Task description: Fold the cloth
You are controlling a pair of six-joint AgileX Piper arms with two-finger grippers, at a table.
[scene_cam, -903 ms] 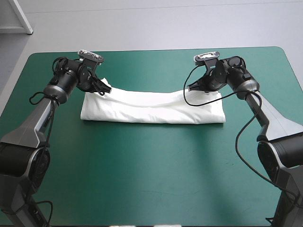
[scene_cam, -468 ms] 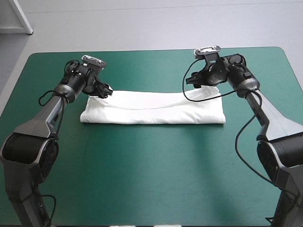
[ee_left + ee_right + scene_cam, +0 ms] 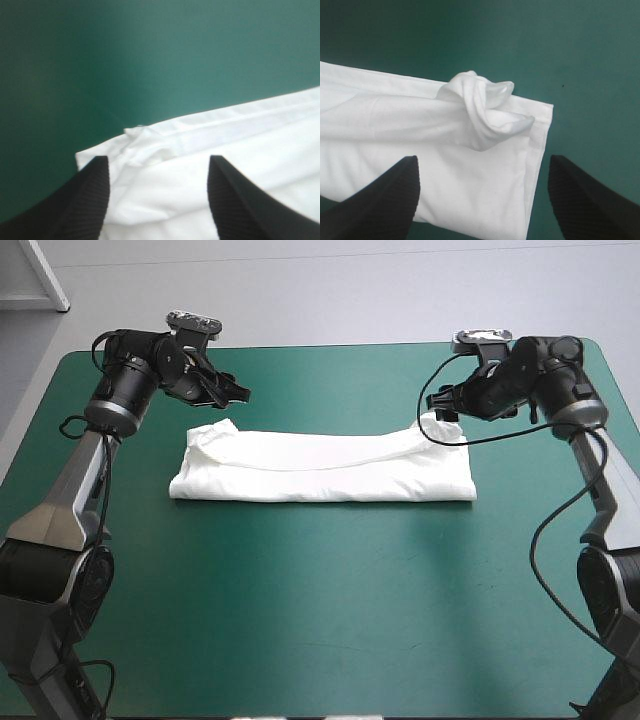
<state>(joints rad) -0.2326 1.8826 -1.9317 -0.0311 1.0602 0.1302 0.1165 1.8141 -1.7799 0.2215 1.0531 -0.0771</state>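
White T-shirt (image 3: 320, 468), folded into a long band, lies flat on the teal-green tabletop (image 3: 320, 620), reaching from under one tool to under the other. I see my left tool (image 3: 238, 394) hovering over the band's far corner on its side, black fingers (image 3: 92, 195) standing apart with only cloth below them. My right tool (image 3: 438, 406) hangs above the opposite far corner, its fingers also wide apart and empty. Just ahead of it the T-shirt bunches into a small rumpled peak at the folded edge.
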